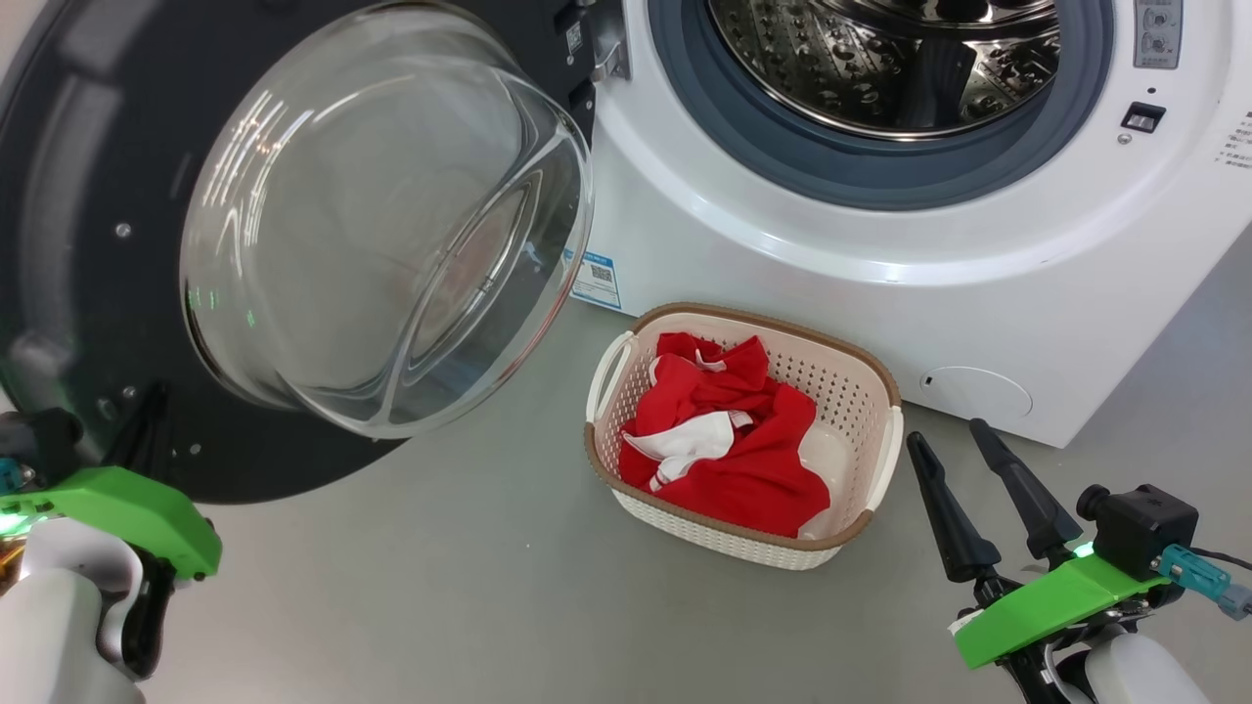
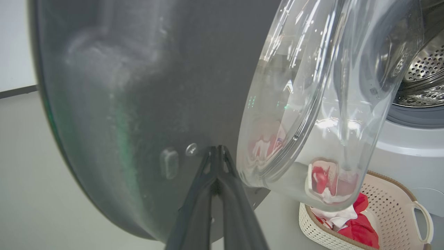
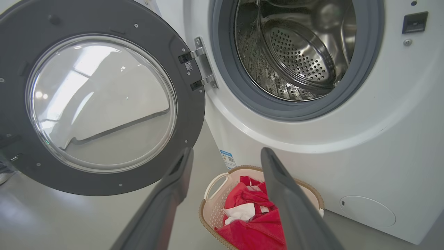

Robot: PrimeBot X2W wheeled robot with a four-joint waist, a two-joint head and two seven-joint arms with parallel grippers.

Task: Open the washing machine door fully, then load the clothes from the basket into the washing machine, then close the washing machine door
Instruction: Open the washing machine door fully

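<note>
Our soft red-and-white clothes [image 1: 743, 460] lie bunched in the cream holey plastic basket [image 1: 841, 381]. They look light and floppy, so we should pinch the top hump. Our right gripper [image 1: 947, 433] gapes wide; our left gripper [image 2: 216, 149] is squeezed together.

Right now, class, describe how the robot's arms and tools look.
The left tool and right tool each have two long tapering dark fingers, bright green mounts and white forearms. The right carries a black box with a teal plug.

door [image 1: 88, 293] is hanging open left of washer [image 1: 782, 244] | basket [image 1: 843, 391] is sitting on floor [image 1: 440, 587] just before washer, right of door, below drum [image 1: 880, 68] | clothes [image 1: 753, 469] are lying in basket
</note>
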